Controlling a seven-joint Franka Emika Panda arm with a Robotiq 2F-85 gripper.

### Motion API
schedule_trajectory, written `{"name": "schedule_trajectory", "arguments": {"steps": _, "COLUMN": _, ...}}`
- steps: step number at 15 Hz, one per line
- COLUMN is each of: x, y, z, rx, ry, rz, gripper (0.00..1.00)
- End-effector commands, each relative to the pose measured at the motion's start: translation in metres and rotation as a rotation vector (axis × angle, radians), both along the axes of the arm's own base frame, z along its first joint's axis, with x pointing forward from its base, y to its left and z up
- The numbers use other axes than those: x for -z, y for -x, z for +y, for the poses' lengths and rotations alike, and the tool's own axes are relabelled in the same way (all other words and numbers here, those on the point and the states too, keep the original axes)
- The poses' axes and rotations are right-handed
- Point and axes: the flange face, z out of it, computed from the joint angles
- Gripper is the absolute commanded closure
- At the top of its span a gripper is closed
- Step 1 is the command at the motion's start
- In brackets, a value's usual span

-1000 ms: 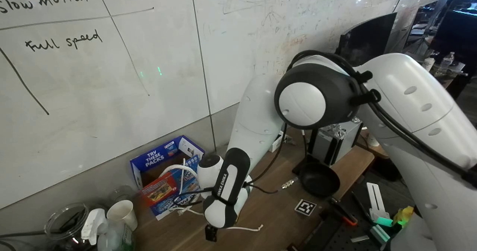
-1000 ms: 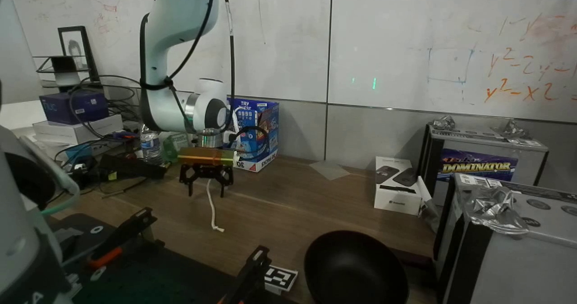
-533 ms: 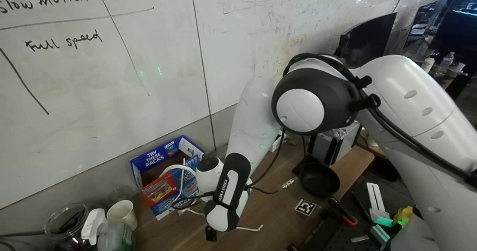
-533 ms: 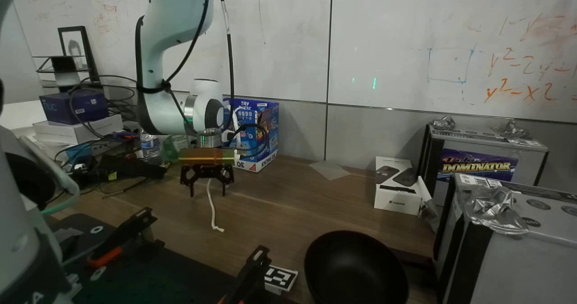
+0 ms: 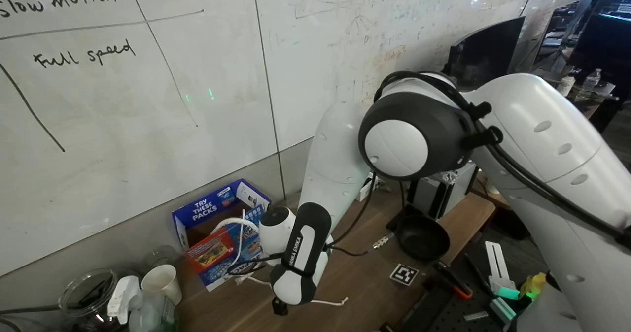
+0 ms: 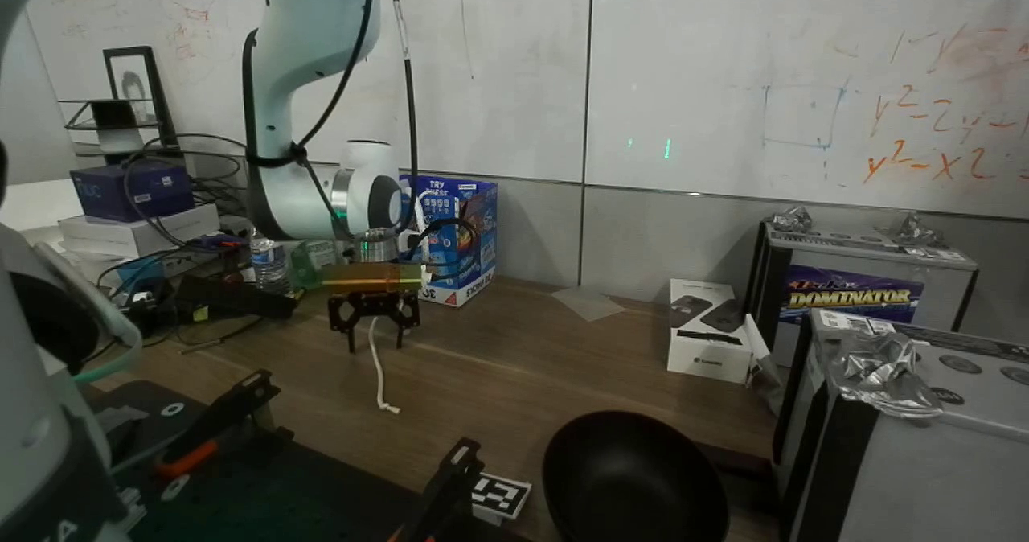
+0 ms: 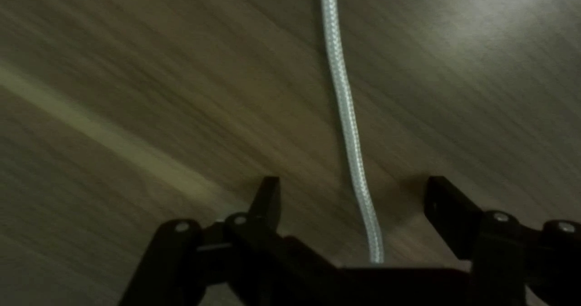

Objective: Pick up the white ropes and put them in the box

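The white rope [image 7: 344,101] lies on the wooden table and runs between the two spread fingers of my gripper [image 7: 353,181] in the wrist view. My gripper is open, and neither finger touches the rope. In an exterior view the gripper [image 6: 375,344] hangs low over the table, with the rope's loose end [image 6: 379,377] towards the camera. The rope end [image 5: 330,303] also sticks out past the arm. More white rope [image 5: 240,236] loops over the front of the blue box [image 5: 201,210], which stands open-topped against the wall. The arm partly hides the box [image 6: 478,232].
A black pan [image 6: 635,474] sits on the table beside a printed marker [image 6: 500,494]. A white box [image 6: 709,333] and grey cases [image 6: 908,421] stand to one side. A paper cup [image 5: 162,282], spray bottle [image 5: 148,312] and glass jar [image 5: 88,292] stand near the blue box.
The arm has moved slightly, and the gripper has shifted a little and turned slightly over the rope. The rope and the box have not visibly moved.
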Motion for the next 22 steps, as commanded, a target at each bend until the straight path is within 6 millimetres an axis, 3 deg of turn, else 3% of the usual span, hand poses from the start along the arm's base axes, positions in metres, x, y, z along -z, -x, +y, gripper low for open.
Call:
{"name": "schedule_trajectory", "arguments": {"steps": 1, "x": 0.005, "y": -0.005, "z": 0.001, "rx": -0.010, "ry": 0.002, "rz": -0.027, "gripper": 0.49}}
{"name": "schedule_trajectory", "arguments": {"steps": 6, "x": 0.002, "y": -0.005, "z": 0.004, "rx": -0.013, "ry": 0.000, "rz": -0.027, "gripper": 0.86}}
{"name": "schedule_trajectory", "arguments": {"steps": 8, "x": 0.004, "y": -0.005, "z": 0.004, "rx": -0.009, "ry": 0.004, "rz": -0.026, "gripper": 0.94}}
{"name": "schedule_trajectory", "arguments": {"steps": 10, "x": 0.000, "y": -0.008, "z": 0.004, "rx": 0.011, "ry": 0.010, "rz": -0.024, "gripper": 0.97}}
{"name": "schedule_trajectory", "arguments": {"steps": 11, "x": -0.001, "y": -0.010, "z": 0.004, "rx": 0.017, "ry": 0.016, "rz": -0.019, "gripper": 0.92}}
{"name": "schedule_trajectory", "arguments": {"steps": 14, "x": -0.020, "y": -0.026, "z": 0.006, "rx": 0.050, "ry": 0.042, "rz": -0.038, "gripper": 0.91}}
{"name": "schedule_trajectory", "arguments": {"steps": 18, "x": -0.062, "y": -0.063, "z": 0.008, "rx": 0.133, "ry": 0.095, "rz": -0.100, "gripper": 0.91}}
{"name": "schedule_trajectory", "arguments": {"steps": 22, "x": -0.130, "y": -0.098, "z": 0.016, "rx": 0.232, "ry": 0.150, "rz": -0.148, "gripper": 0.91}}
